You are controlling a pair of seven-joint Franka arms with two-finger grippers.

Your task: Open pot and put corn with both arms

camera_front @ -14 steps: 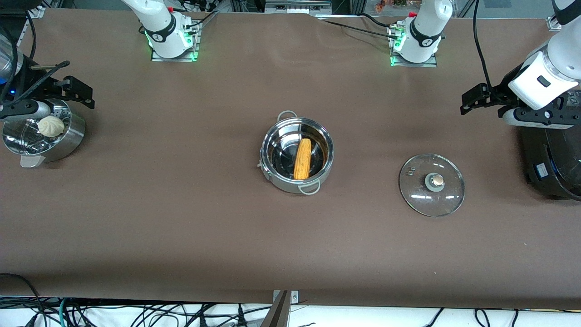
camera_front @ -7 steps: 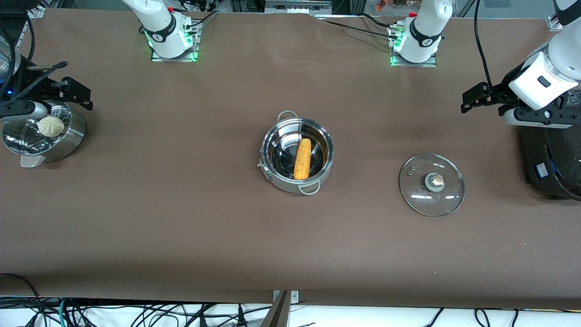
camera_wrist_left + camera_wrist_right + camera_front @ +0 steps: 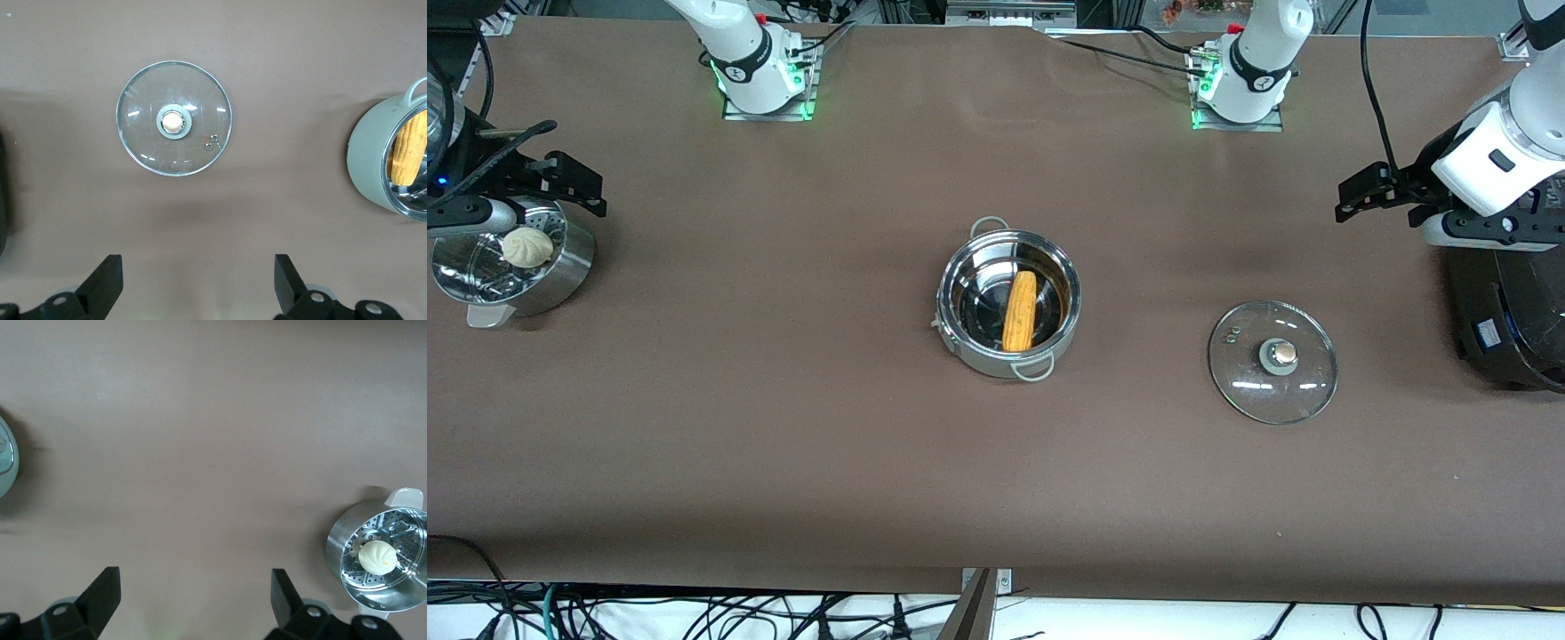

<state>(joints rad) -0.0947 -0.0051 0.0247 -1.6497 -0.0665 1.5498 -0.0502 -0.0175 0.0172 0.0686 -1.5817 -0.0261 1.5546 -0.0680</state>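
Observation:
The shiny pot stands uncovered in the middle of the table, with the yellow-orange corn lying inside it. Its glass lid with the brass-coloured knob lies flat on the table toward the left arm's end. My left gripper hangs open and empty in the air by the black cooker. The left wrist view shows the lid, the pot and the corn, with the left gripper open. My right gripper hangs open and empty over the steamer pot; in its own view the right gripper holds nothing.
A steel steamer pot with a white bun stands at the right arm's end, also the steamer pot in the right wrist view. A big black cooker stands at the left arm's end. Cables hang along the table's near edge.
Both grippers have drifted slightly outward toward their own ends of the table. Pot, corn and lid have not moved.

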